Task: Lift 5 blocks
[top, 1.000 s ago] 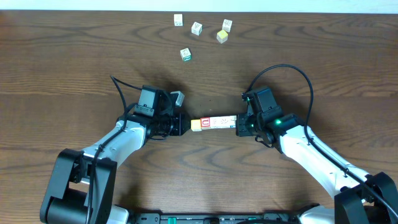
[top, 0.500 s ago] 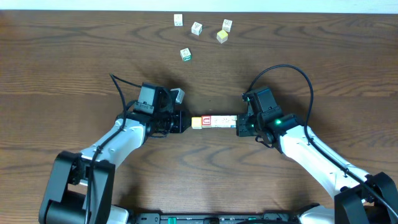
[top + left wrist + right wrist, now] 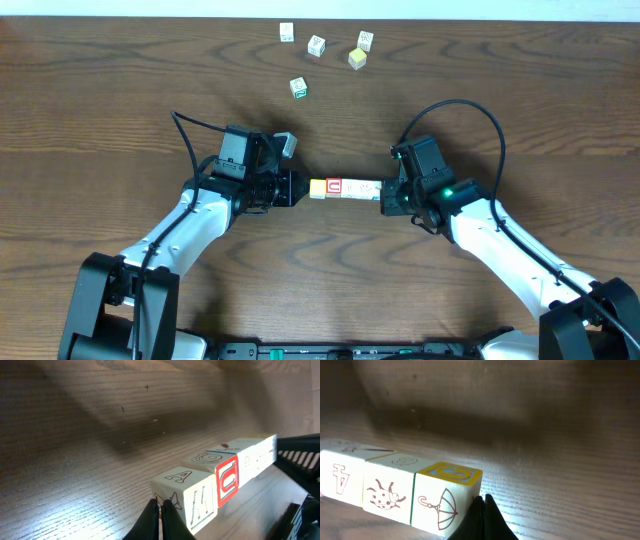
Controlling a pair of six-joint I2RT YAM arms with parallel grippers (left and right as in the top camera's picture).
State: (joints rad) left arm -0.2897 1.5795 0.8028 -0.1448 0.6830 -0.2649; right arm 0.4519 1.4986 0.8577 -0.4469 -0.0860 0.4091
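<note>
Blocks (image 3: 345, 188), five in a row, between both arms' closed jaws, five cubes (image 3: 316, 45) beyond

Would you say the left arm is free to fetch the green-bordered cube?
Probably not: the left gripper is pinning the row of blocks against the right gripper; leaving would likely drop it.

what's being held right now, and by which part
The row of blocks, squeezed lengthwise: the shut left gripper presses against one end, the shut right gripper against the other.
</note>
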